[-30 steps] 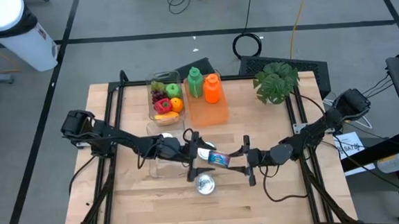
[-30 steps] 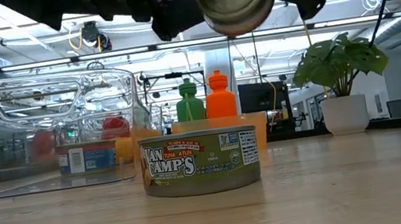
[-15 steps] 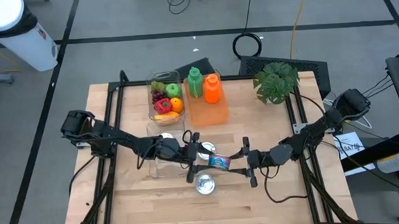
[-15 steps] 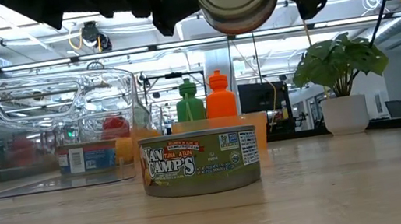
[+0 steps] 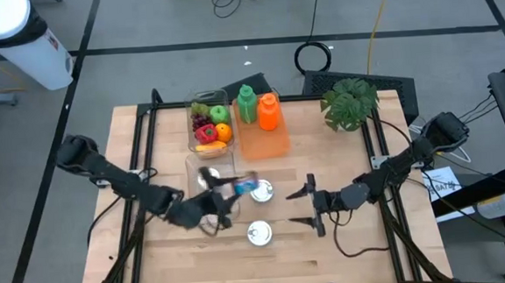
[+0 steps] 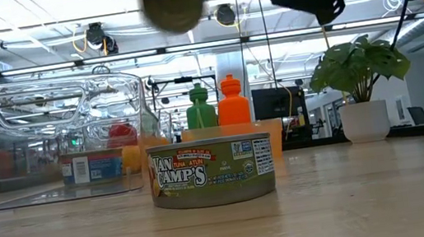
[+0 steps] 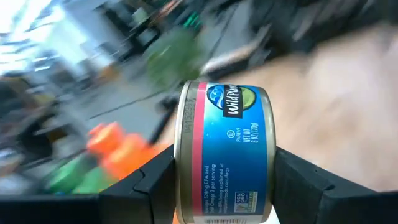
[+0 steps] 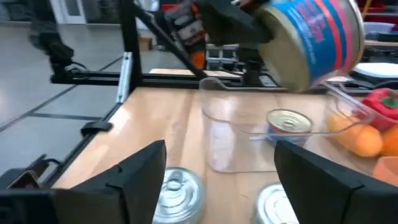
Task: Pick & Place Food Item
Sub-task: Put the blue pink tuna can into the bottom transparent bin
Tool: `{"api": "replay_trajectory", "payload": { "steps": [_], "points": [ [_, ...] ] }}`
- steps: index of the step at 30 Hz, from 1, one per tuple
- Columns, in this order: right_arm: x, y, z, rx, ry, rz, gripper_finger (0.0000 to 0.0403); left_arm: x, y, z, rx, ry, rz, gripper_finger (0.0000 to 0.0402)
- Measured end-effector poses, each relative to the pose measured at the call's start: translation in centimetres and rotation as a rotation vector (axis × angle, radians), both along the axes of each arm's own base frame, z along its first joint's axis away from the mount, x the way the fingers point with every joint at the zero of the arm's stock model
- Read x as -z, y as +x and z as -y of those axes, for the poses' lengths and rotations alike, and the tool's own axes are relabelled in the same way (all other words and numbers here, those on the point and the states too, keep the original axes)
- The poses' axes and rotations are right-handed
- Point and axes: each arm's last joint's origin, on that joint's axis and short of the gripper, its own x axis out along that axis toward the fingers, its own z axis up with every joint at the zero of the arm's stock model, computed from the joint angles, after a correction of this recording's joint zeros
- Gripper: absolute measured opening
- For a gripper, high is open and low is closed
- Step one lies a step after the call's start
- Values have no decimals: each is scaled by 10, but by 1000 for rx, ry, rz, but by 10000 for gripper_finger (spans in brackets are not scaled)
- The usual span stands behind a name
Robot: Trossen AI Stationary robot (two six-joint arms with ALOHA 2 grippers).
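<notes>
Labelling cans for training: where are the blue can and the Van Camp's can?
blue can (image 7: 227, 152), left wrist view, on its label.
Van Camp's can (image 6: 212, 171), low view, on its label.

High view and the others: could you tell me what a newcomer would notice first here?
A blue-labelled can is clamped in the left claw, held in the air above the table near a clear bin. The right claw hangs open and empty nearby. A Van Camp's tuna can stands alone on the wooden table.

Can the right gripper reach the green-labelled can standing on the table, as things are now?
Probably yes. The right gripper is open and empty, and the green-labelled can stands close by on bare table, nothing between them. The left gripper, holding the blue can, is off to the side.
</notes>
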Motion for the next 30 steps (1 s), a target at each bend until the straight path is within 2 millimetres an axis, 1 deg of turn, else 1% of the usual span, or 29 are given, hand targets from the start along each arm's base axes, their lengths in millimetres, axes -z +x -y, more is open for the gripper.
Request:
{"api": "replay_trajectory", "payload": {
  "steps": [2, 4, 6, 8, 12, 16, 22, 26, 28, 30],
  "points": [
    [0, 0, -1, -8, -1, 0, 292, 5, -15, 4, -102, 77, -70, 209],
    [0, 0, 0, -6, -3, -1, 293, 15, -27, 5, -198, 153, -133, 209],
    [1, 0, 0, -1, -5, -5, 291, 26, -40, 3, -249, 222, -201, 209],
    [1, 0, 0, -1, -6, -6, 288, 35, -48, -1, -269, 191, -242, 209],
    [1, 0, 0, 0, -7, -6, 284, 49, -56, -17, -306, 39, -388, 209],
    [1, 1, 1, 4, -8, -8, 283, 60, -57, -30, -394, -10, -469, 209],
    [2, 1, 3, 13, 1, -16, 281, 79, -48, -47, -453, -39, -590, 209],
    [2, 1, 3, 14, 3, -20, 283, 87, -43, -54, -492, -33, -618, 209],
    [2, 1, 3, 14, 4, -20, 282, 87, -41, -55, -510, -72, -600, 222],
    [2, 1, 3, 14, 4, -20, 281, 91, -42, -55, -536, -164, -600, 253]
  ]
}}
